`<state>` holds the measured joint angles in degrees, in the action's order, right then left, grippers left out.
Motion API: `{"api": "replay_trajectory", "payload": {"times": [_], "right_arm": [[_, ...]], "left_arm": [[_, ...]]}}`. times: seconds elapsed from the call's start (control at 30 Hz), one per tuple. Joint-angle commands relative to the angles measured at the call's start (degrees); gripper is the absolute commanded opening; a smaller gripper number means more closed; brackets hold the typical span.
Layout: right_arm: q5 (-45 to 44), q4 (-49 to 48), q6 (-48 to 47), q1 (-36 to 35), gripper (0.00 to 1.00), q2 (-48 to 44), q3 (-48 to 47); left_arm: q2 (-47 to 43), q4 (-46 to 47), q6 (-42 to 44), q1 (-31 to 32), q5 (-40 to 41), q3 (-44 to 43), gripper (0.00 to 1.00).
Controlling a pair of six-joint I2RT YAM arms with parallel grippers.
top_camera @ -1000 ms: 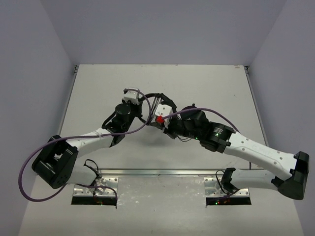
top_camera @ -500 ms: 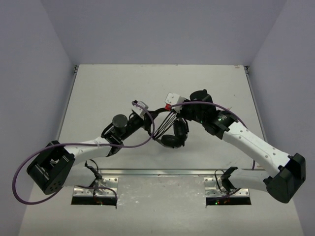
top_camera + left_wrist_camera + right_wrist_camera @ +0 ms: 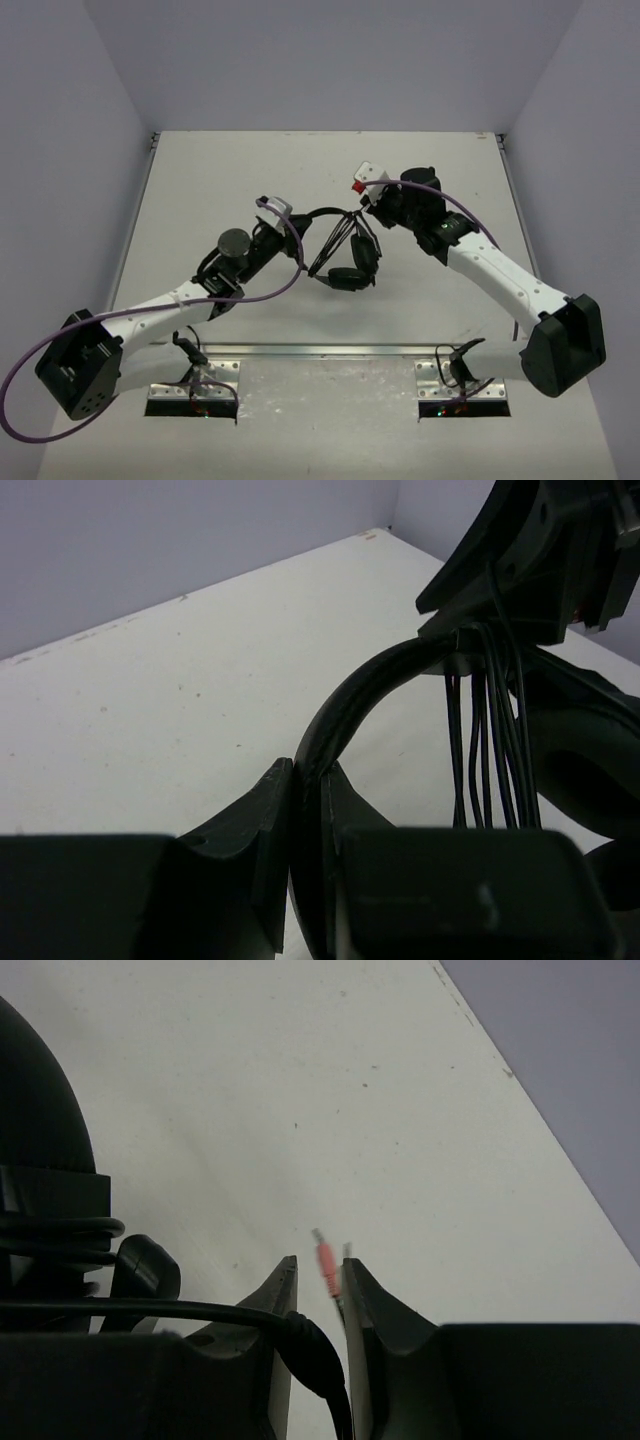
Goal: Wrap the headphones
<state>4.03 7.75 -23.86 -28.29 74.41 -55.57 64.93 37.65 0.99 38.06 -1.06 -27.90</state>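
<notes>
Top view: the headphones (image 3: 347, 276) are between the left gripper (image 3: 296, 224) and the right gripper (image 3: 368, 213).

Left wrist: the jaws pinch the headband (image 3: 345, 705) tight, with the cable (image 3: 488, 740) loops ahead to the right.

Right wrist: the jaws stand slightly apart around the plug (image 3: 326, 1258); I cannot tell whether they grip it.

table (image 3: 200, 180): matte white, faintly speckled | walls (image 3: 330, 60): plain pale lavender, behind, left and right of table | light: even, soft
</notes>
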Motion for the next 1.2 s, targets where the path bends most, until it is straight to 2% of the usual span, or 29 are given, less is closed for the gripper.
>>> {"api": "replay_trajectory", "payload": {"times": [0.0,0.2,0.33,0.47,0.8,1.1,1.13,1.17], "right_arm": [[2.35,-11.79,7.84,4.38,0.25,-0.85,0.63],[8.53,-14.86,13.56,5.88,0.22,1.09,1.95],[14.76,-18.9,18.4,7.72,0.28,2.22,3.45],[16.36,-21.81,21.13,7.99,0.35,2.14,3.89],[21.45,-24.79,27.02,9.75,0.54,1.26,5.82],[28.74,-26.91,31.85,14.58,0.58,1.09,7.23],[31.62,-26.91,32.72,15.1,0.59,1.43,7.06],[33.3,-27.0,33.26,15.89,0.67,1.7,6.88]], "left_arm": [[-5.5,-5.56,-2.21,0.96,-2.8,-2.68,0.0],[-9.73,-11.19,-4.33,1.05,-1.23,-6.81,0.0],[-11.75,-14.7,-5.04,1.05,-2.89,-10.23,0.0],[-11.31,-20.85,-4.77,1.22,-5.26,-14.63,0.0],[-10.87,-23.94,-9.87,1.22,-2.98,-19.56,0.0],[-10.17,-29.91,-11.62,1.22,0.79,-23.95,0.0],[-10.17,-30.26,-11.98,1.22,0.8,-24.22,0.0],[-10.08,-30.18,-12.33,1.22,0.8,-24.48,0.0]]}}
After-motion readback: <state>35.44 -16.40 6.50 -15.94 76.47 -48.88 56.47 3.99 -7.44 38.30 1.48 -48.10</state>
